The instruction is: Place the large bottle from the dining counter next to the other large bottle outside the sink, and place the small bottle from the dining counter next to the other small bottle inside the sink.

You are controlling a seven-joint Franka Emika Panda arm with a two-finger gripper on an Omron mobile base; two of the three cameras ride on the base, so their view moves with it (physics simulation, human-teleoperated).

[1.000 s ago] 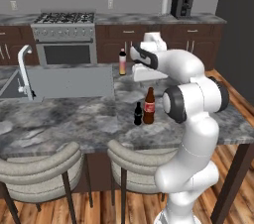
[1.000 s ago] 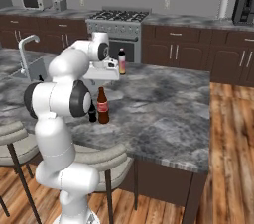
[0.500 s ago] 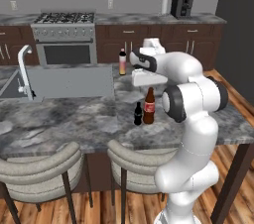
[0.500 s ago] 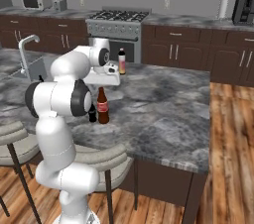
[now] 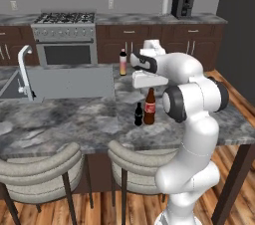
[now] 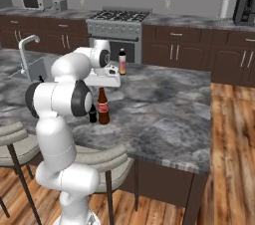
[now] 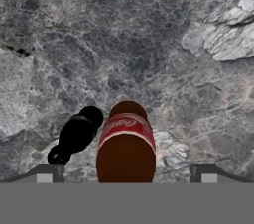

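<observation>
The large bottle [image 5: 149,108] [image 6: 103,108], dark brown with a red label, stands on the dining counter [image 5: 74,122] [image 6: 164,104]. The small bottle [image 5: 139,115] [image 6: 92,115] [image 7: 76,135], black, stands just to its left. My gripper [image 5: 149,86] [image 6: 103,87] [image 7: 126,174] hangs open just above the large bottle [image 7: 126,143], pointing down, with a fingertip on either side of it and nothing held. The other large bottle [image 5: 122,62] [image 6: 122,62], pale with a dark cap, stands at the counter's far edge. The sink [image 5: 9,85] [image 6: 31,72] lies at the left; its inside and the other small bottle are partly hidden.
A white faucet [image 5: 25,69] [image 6: 27,50] rises by the sink, beside a grey drainboard [image 5: 74,82]. Two stools [image 5: 45,167] [image 5: 134,157] stand under the counter's near edge. A stove [image 5: 64,40] and cabinets line the back wall.
The hand has come down toward the top of the large bottle, with the jaws open throughout. Both bottles stand where they were.
</observation>
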